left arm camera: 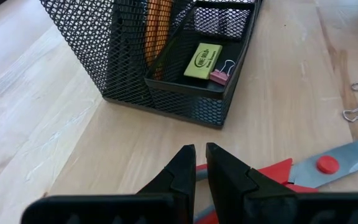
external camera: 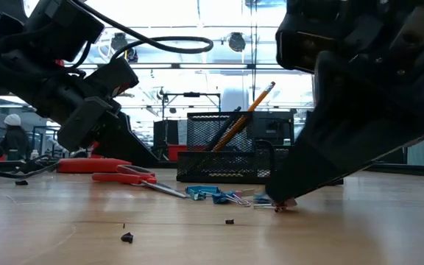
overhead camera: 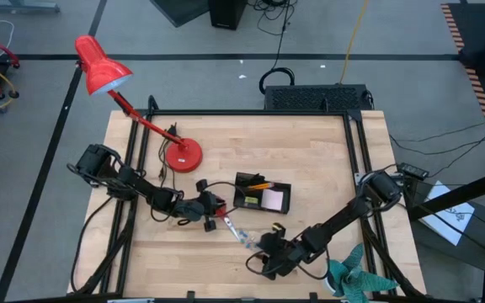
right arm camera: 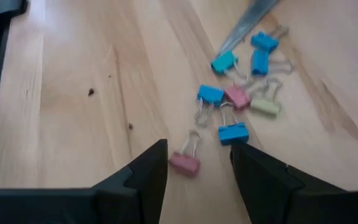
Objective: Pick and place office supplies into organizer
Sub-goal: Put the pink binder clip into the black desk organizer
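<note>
The black mesh organizer (overhead camera: 241, 178) (left arm camera: 185, 99) stands mid-table and holds orange pencils (left arm camera: 157, 31), a yellow eraser (left arm camera: 204, 60) and a pink clip (left arm camera: 219, 76). Red-handled scissors (overhead camera: 228, 222) (external camera: 131, 177) lie flat on the table, left of and nearer than it. My left gripper (overhead camera: 211, 206) (left arm camera: 201, 149) is at their handle end, its fingers nearly together. Several blue, pink and pale binder clips (right arm camera: 241, 93) (external camera: 219, 195) lie by the blade tip. My right gripper (overhead camera: 268, 246) (right arm camera: 197, 152) hovers low and open there, with one pink clip (right arm camera: 185, 163) between its fingers, apart from both. My left gripper is empty and nearly shut just above the scissors' red handle (left arm camera: 272, 177), pointing down at it at a slant from the table's left. Red plastic shows in the narrow gap between the fingers; the fingers themselves hide part of the handle below. The scissors lie flat on the table.
The red desk lamp's base (overhead camera: 182, 156) and cable sit just beyond my left arm. A teal spiky object (overhead camera: 356, 278) is at the near right corner. A large black box (overhead camera: 314, 97) stands at the far edge. Small dark bits (external camera: 126, 237) dot the near wood.
</note>
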You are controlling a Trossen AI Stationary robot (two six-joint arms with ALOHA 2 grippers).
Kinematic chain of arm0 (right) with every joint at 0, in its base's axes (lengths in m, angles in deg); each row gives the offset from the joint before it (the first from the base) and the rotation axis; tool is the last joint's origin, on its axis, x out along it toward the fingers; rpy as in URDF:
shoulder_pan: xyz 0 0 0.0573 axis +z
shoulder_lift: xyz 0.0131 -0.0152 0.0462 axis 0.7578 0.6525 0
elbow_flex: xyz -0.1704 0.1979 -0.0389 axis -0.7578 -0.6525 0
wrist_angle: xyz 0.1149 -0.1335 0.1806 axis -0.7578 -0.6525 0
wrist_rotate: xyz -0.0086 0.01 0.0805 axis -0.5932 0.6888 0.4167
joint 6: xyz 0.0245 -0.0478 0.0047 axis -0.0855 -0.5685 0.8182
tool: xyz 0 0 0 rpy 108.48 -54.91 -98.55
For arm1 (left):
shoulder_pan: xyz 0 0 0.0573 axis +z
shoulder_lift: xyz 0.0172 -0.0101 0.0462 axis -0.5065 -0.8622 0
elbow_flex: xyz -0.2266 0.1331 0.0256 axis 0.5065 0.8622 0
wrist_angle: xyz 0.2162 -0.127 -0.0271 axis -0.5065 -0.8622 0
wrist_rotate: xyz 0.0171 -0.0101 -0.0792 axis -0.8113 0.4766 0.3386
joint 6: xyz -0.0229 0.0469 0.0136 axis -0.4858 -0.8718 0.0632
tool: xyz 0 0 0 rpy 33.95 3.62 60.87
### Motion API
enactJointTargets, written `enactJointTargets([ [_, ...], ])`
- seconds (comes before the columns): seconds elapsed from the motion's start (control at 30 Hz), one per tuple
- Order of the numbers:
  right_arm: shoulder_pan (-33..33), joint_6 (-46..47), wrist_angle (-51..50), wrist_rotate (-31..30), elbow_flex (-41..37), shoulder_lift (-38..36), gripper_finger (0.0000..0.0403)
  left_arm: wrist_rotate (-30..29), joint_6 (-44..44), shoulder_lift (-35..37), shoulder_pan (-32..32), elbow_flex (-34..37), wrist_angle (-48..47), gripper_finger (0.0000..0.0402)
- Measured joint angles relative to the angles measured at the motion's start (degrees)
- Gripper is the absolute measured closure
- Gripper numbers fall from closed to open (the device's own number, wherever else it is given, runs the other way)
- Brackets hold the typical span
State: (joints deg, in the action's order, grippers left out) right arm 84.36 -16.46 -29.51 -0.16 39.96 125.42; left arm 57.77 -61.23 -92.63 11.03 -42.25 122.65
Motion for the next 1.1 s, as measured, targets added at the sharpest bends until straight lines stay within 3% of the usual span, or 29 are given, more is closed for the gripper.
enactJointTargets([
  [0.33, -0.5, -0.5, 3.0, -2.3, 0.0, 3.3, 0.0229, 2.7, -0.7, 0.0, -0.2, 0.0, -0.1, 0.0355],
  [0.6, -0.2, -11.7, 1.2, -2.1, -0.2, -1.0, 0.0229, 2.9, -0.4, 0.0, -0.3, 0.0, -0.2, 0.0355],
  [0.87, -0.5, -13.6, -8.2, -10.9, -0.2, -7.5, 0.0229, 3.0, 0.5, 0.0, -0.3, 0.0, -1.3, 0.0355],
  [1.0, -1.3, -14.3, -7.0, -9.3, -0.2, -7.4, 0.0229, 3.0, 1.0, 0.0, -0.3, 0.0, -1.5, 0.0355],
  [1.1, -1.6, -10.5, -6.8, -4.8, -0.2, -7.5, 0.0229, 3.0, 1.1, 0.0, -0.3, 0.0, -1.8, 0.0355],
])
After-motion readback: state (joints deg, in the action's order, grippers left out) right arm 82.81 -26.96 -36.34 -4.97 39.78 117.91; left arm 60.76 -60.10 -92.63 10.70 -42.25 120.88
